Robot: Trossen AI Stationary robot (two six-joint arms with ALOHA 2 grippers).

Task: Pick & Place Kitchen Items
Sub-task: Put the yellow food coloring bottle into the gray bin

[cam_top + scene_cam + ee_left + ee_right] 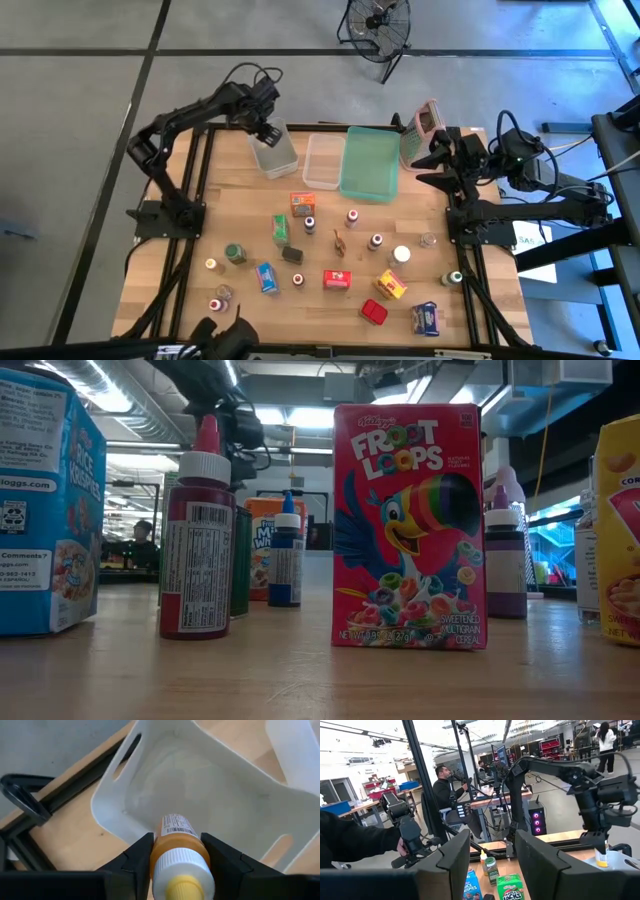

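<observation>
A clear bin (272,150) sits directly under the left gripper (268,130); a second clear bin (322,160) and a teal tray (368,163) lie between the grippers. A tall pink container (422,130) tilts beside the right gripper (437,165). A floor fan (377,25) stands beyond.

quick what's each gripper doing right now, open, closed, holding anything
Left gripper: closed on a small orange bottle with a white and yellow cap, above the clear bin.
Right gripper: open, holding nothing, at the table's right edge.
</observation>
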